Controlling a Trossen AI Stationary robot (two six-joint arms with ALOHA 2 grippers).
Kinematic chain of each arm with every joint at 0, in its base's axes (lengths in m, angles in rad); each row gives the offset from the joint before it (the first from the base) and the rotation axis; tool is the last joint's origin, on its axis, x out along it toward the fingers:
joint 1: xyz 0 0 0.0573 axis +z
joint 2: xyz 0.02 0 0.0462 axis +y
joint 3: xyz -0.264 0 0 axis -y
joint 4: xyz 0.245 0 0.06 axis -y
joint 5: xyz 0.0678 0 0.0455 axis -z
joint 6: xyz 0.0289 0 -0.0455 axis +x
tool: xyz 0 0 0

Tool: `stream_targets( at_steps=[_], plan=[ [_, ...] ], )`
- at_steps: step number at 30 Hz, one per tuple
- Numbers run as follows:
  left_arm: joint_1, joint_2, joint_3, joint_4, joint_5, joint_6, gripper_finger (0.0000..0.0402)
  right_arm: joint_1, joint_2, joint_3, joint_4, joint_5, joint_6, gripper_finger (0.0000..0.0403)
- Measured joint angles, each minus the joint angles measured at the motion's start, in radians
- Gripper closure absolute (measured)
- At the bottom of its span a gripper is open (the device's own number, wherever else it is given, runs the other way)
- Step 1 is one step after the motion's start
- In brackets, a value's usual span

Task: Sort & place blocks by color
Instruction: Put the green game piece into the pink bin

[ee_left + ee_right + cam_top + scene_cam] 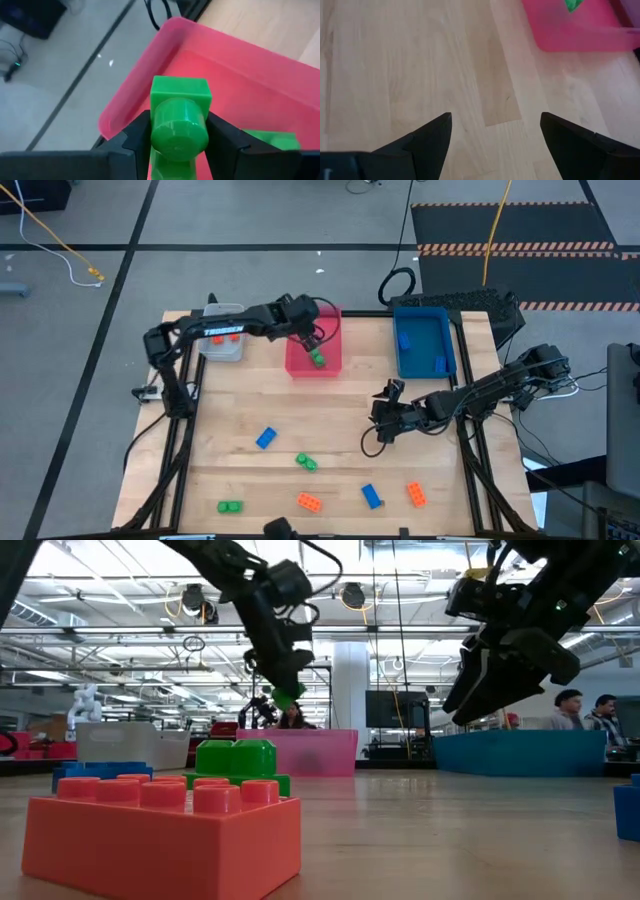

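Note:
My left gripper [310, 342] hangs over the pink tray [330, 320] at the table's far edge, shut on a green block [180, 115]. A second green block [272, 139] lies on the tray's floor. My right gripper [386, 416] stands open above bare table at the right, nothing between its fingers [432, 137]. Loose blocks lie on the near table: blue [265, 438], green [306, 462], green [229, 506], orange [309, 501], blue [371, 496], orange [416, 495]. My left gripper pinches the green block by two opposite sides [154, 127] between its two fingers [137, 137], with a round stud facing back toward the wrist. The fingers slant down over the tray from the table's left. The block is lifted clear above the pink tray's floor.
A clear tray [222, 345] with orange blocks stands at the far left, next to the pink one. A blue tray [424, 315] holding blue blocks [404, 340] stands at the far right. The middle of the table between the arms is bare wood.

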Motion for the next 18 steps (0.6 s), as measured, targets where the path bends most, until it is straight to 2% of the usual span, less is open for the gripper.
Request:
stream_targets(
  at_steps=[3, 7, 12, 18],
  plan=[
    [0.015, 0.06, 0.094, -0.104, 0.003, 0.018, 0.0257, 0.0, 0.0, 0.0, 0.003, -0.001, 0.0, 0.0103],
    [0.041, 0.113, 0.171, -0.155, 0.01, 0.041, 0.0256, 0.0, 0.0, 0.0, 0.009, -0.001, 0.024, 0.0103],
    [0.08, 0.14, 0.182, -0.143, 0.138, 0.069, 0.0255, 0.0, 0.0, 0.0, 0.009, -0.001, 0.056, 0.0103],
    [0.085, 0.122, 0.182, -0.139, 0.143, 0.07, 0.0225, 0.0, 0.0, 0.0, 0.016, -0.001, 0.07, 0.0103]
  ],
)
